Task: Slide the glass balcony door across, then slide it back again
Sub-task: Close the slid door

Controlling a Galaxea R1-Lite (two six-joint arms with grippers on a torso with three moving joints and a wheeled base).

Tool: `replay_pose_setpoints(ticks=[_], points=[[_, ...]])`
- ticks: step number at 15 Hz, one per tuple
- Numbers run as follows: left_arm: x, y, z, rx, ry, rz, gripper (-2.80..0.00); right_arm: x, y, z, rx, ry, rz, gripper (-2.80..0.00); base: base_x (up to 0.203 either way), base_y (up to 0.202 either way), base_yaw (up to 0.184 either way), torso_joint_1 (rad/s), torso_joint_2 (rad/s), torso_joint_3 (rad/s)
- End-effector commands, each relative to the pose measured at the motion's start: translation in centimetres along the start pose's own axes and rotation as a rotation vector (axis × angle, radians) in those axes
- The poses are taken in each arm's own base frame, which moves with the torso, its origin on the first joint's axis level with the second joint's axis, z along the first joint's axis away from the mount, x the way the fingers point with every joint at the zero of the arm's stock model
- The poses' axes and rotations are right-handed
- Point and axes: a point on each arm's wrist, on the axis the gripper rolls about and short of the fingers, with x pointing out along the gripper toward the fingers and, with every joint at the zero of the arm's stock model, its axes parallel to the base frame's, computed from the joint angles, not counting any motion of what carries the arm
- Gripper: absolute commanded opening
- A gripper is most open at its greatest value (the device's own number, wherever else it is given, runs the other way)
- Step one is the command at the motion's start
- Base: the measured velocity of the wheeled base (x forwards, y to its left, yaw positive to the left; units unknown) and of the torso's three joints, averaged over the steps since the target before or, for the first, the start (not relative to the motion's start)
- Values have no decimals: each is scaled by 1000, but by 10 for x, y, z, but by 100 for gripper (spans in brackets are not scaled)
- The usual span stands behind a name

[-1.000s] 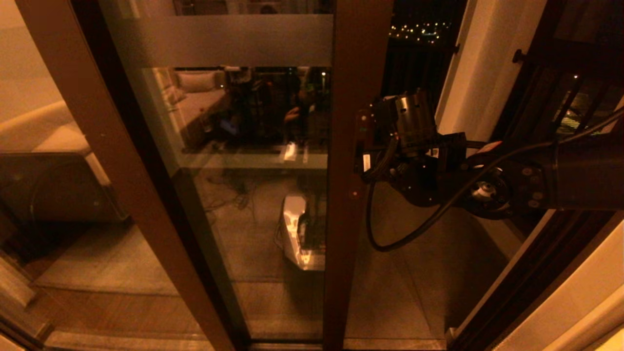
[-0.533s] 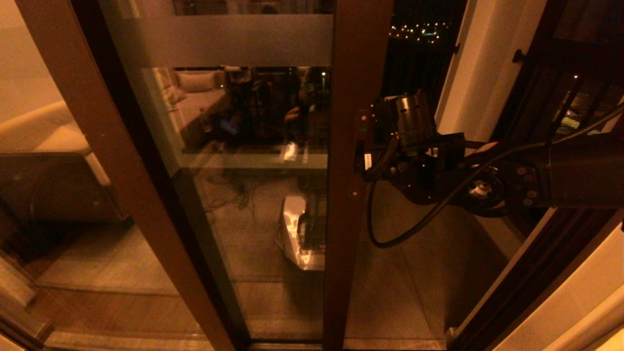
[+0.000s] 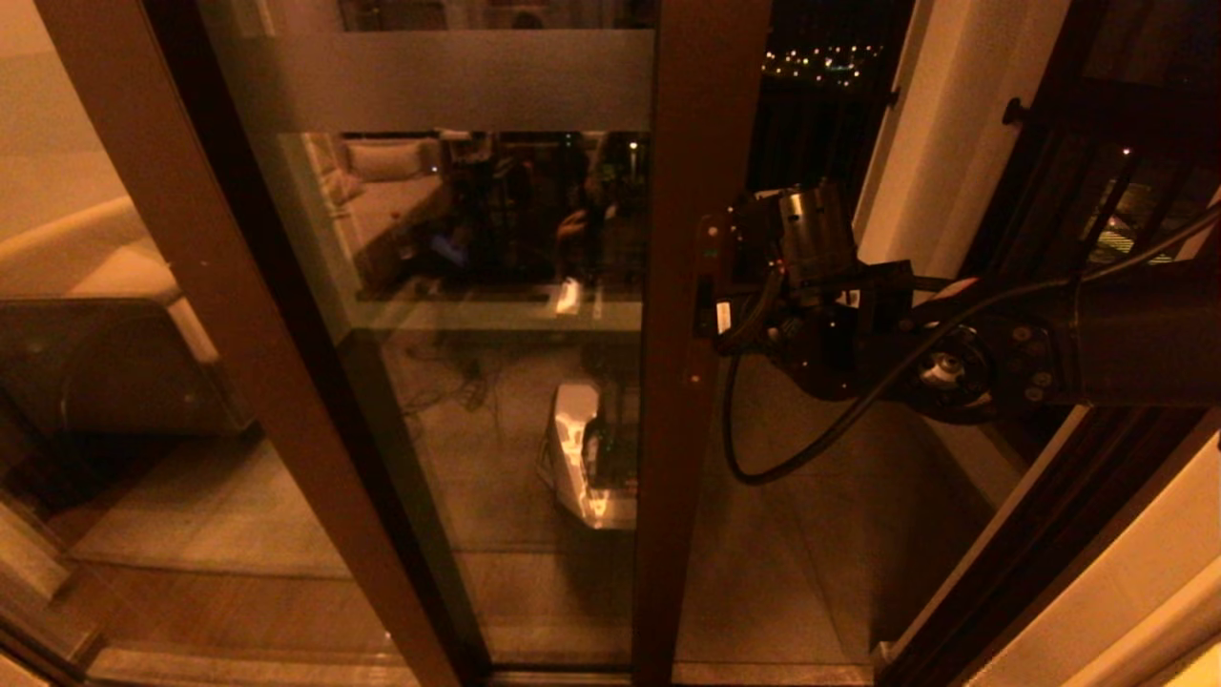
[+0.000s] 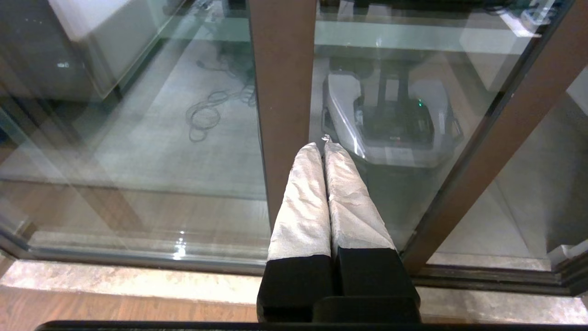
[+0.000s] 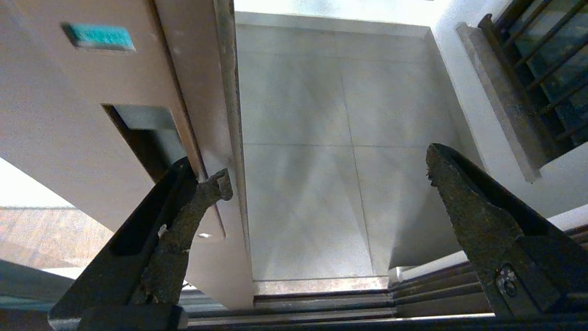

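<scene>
While the left arm sits parked low before the glass, its left gripper (image 4: 324,151) has both wrapped fingers pressed together, nothing between them, tips aimed at a brown upright of the fixed panel (image 4: 282,92). Right of that panel, the glass balcony door (image 3: 458,286) stands w/ its frosted band (image 3: 448,81) up high and its stile (image 3: 692,143) beside the dark opening. Right of the stile, the right arm (image 3: 1126,334) reaches in roughly level, wrist bent toward the door edge. Right gripper (image 5: 324,170) is spread wide, holding nothing; one finger (image 5: 183,230) touches the stile edge just by the recessed handle (image 5: 142,138), the other hangs well apart over the balcony tiles (image 5: 321,115).
</scene>
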Motion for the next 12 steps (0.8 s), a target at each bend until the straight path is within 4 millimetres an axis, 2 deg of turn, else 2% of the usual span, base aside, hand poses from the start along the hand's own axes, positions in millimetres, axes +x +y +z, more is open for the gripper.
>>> replay_pose_setpoints(ticks=[1,12], points=[[0,0,0,0,1,1,-280,2,-6,0,2,2,-22,0,0,0,0,0,0,0],[0,0,0,0,-1,1,-280,4,-17,1,3,5,-45,0,0,0,0,0,0,0]])
